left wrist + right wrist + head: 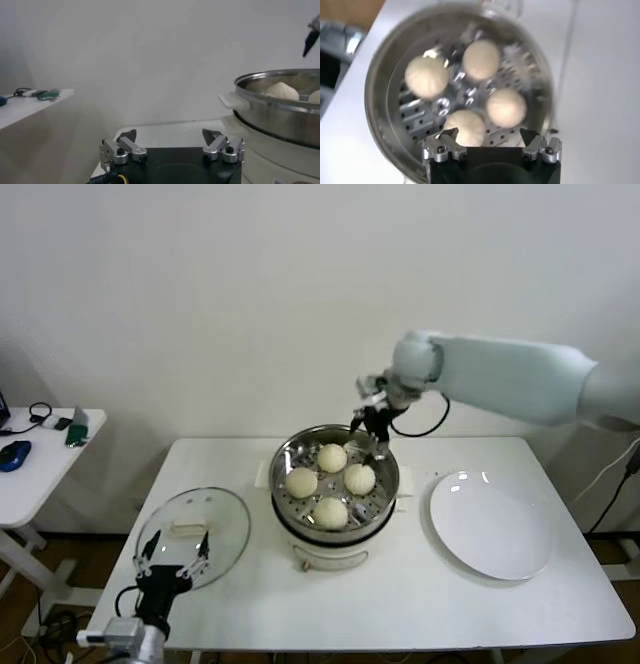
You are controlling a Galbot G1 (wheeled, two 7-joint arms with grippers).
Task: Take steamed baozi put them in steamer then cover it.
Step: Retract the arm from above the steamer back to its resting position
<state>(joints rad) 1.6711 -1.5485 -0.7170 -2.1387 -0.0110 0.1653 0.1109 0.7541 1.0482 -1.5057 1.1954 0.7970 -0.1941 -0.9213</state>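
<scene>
The right gripper (pixel 372 427) hangs with its fingers (pixel 441 145) spread apart and holding nothing, just above the far rim of the steamer (pixel 290 489) at the centre of the head view; its arm reaches in from the right edge of the frame. All four steamed baozi (pixel 332 457) sit on the perforated tray inside the steamer, which stands uncovered on the white table (pixel 420 594). The left gripper (pixel 172 564) sits low at the lower left of the frame, fingers (pixel 120 148) also apart and empty, at the near edge of the glass lid (pixel 225 519) lying flat on the table left of the steamer. A white plate (pixel 495 529) lies to the steamer's right
</scene>
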